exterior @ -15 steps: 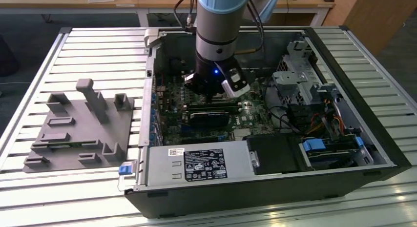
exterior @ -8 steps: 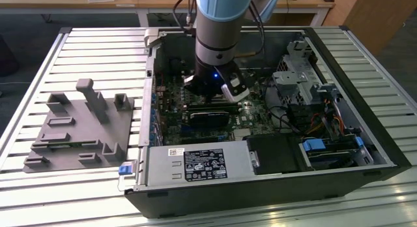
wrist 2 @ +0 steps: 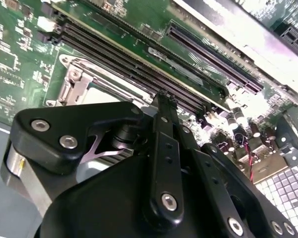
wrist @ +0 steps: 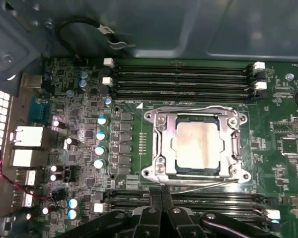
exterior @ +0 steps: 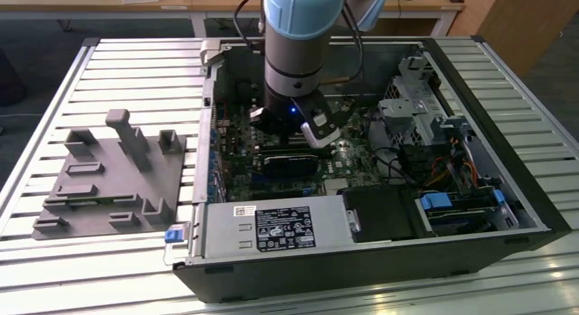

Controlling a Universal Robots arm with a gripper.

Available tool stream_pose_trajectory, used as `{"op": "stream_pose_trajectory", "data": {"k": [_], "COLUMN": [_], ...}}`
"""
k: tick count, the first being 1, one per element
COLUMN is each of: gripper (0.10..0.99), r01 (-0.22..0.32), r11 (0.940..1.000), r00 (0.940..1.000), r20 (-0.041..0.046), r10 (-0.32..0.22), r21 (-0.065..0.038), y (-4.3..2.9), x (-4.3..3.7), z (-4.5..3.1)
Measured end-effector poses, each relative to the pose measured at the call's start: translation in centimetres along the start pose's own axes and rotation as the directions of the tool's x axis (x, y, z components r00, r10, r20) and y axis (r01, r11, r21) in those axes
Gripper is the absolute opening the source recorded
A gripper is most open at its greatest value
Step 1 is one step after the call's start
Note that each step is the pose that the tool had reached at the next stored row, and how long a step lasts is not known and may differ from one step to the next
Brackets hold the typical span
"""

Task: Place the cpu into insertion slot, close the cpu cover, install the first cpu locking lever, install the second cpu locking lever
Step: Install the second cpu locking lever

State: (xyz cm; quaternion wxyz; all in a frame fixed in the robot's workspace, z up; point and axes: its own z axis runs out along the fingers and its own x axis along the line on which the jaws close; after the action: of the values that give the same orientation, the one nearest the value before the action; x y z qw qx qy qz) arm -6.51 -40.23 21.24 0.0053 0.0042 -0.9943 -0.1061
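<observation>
The cpu (wrist: 197, 144) sits in the insertion slot (wrist: 175, 163) with the cpu cover (wrist: 232, 144) closed over it. The gripper (wrist: 162, 191), fingers clenched together and empty, hovers beside the socket's edge. Judged step: levers; press squarely, keeping clear of the memory slots (wrist: 184, 79).

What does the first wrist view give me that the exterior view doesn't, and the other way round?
The first wrist view alone shows the cpu seated in the insertion slot, with the cpu cover closed around it and a thin lever lying along the edge nearest the gripper, whose fingertips sit together just beside that edge.

The exterior view alone shows the whole open computer case, the arm reaching down into it, and a grey fixture on the table at the exterior view's left.

Both show the green circuit board.
</observation>
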Motion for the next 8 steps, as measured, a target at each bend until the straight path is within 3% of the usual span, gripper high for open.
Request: {"op": "stream_pose_trajectory", "data": {"k": [4,8], "gripper": [0.106,0.106], "r01": [0.000,0.000], "r11": [0.9999,0.9998], "r00": [1.0000,1.0000], "r20": [0.0001,0.0002], "r10": [0.000,0.000], "r21": [-0.016,-0.022], "y": [-0.07,-0.18], "x": [0.25,0.32], "z": [0.35,0.82]}}
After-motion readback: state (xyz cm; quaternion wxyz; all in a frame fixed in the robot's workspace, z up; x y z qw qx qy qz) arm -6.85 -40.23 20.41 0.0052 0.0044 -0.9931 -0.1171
